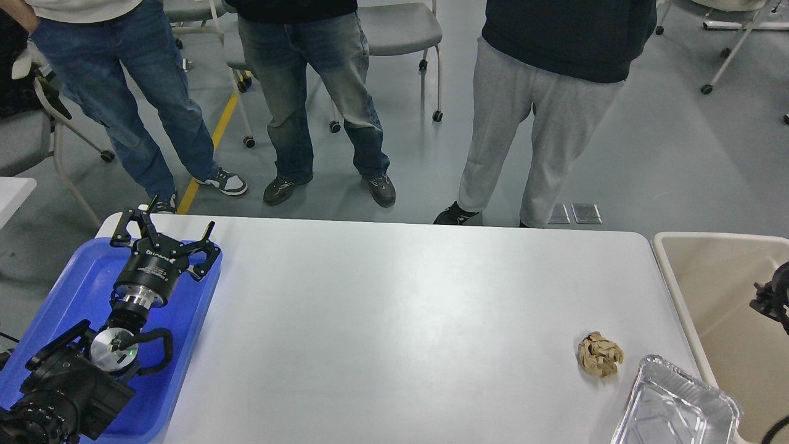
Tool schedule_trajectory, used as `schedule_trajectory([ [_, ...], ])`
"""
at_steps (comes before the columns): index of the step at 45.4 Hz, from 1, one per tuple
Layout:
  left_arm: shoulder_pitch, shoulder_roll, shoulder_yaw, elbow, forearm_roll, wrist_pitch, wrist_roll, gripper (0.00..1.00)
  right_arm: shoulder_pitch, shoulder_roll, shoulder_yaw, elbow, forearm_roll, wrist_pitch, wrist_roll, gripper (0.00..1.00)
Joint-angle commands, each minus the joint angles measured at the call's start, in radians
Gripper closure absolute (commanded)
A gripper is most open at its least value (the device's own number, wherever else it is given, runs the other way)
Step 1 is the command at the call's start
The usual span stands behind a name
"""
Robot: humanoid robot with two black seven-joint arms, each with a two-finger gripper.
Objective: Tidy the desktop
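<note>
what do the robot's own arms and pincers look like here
The left arm is black, built of round segments with shiny silver metal discs at its joints, a black cable looping beside it and a small green light. Its pincer is black, with two angular skeletal fingers and faint lettering on its body. Of the right pincer only a dark edge shows.

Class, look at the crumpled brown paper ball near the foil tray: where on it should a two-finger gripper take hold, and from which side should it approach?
Come from straight above and pinch the crumpled paper ball across its middle. It lies loose on the desktop, apart from the foil tray, so its sides look free for fingers. Its lumpy, soft shape should compress under the fingers.
</note>
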Motion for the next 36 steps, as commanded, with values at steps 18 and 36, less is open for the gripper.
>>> schedule_trajectory([
  [18, 0.000, 0.000, -0.002, 0.000, 0.000, 0.000, 0.000, 0.00, 0.022, -0.102, 0.325, 0.682, 0.002, 0.025, 0.032, 0.00],
  [36, 0.000, 0.000, 0.000, 0.000, 0.000, 0.000, 0.000, 0.00, 0.009, 0.166, 0.400, 0.817, -0.006, 0.033, 0.030, 0.00],
])
